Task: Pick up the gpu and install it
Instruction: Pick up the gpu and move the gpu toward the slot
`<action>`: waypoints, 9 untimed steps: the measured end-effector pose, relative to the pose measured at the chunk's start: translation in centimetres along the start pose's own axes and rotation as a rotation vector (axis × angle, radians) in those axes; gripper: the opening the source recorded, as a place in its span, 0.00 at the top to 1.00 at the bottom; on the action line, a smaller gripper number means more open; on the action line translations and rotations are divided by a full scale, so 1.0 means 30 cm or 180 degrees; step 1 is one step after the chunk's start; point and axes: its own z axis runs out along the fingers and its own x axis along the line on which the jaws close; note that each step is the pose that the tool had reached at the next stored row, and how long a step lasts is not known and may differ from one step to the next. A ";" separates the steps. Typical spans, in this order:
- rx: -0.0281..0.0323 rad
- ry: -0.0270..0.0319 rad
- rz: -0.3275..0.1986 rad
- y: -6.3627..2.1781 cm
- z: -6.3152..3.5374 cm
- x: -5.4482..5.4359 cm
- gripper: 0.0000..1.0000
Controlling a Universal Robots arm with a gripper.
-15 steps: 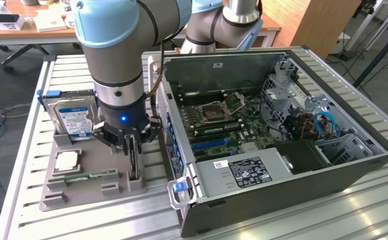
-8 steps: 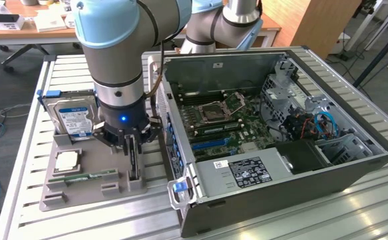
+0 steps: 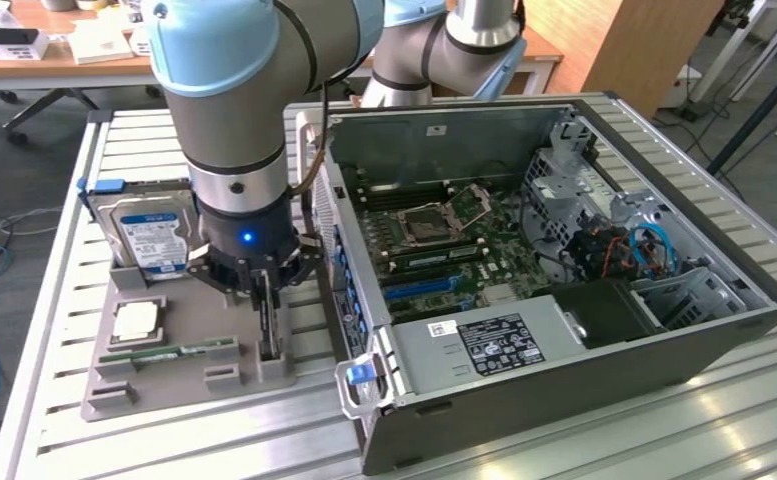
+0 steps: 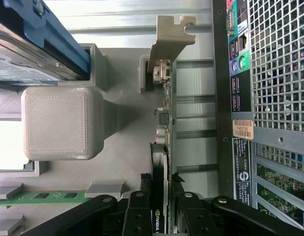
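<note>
Black claw [image 4: 161, 181] fingers [image 4: 143, 196] press against the two faces of the gpu [image 4: 162, 123], so the claw is pinching the card at its upper edge, with a green logo showing between them in the wrist view. In the exterior view the claw [image 3: 265, 290] points straight down from the arm's wrist, and the gpu [image 3: 271, 335] stands on its long edge beneath it, upright in a slot of the grey printed holder [image 3: 188, 335]. The card's silver bracket [image 4: 172, 39] sits at the end away from the claw, beside one of the holder's posts. The card appears to be seated in the holder, so the pick-up looks gripped but not yet lifted. On the same holder lie a green memory stick [image 3: 168, 353], a processor chip [image 3: 137, 320] and a hard drive [image 3: 148, 235] with a blue and white label. Just beside the holder, on the exterior view's right, the open computer case [image 3: 562, 400] lies on the slatted metal counter [image 3: 708, 425]; its motherboard [image 3: 428, 235] is exposed and the blue expansion slot [image 3: 422, 290] carries no card, so the installing is all left to do.
</note>
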 end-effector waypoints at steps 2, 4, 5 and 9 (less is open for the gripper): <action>0.0000 0.0000 0.0000 0.000 0.000 0.000 0.74; 0.0000 0.0000 0.0000 0.000 0.000 0.000 0.74; 0.0000 0.0000 0.0000 0.000 0.000 0.000 0.74; 0.0000 0.0000 -0.0002 0.000 0.000 0.000 0.74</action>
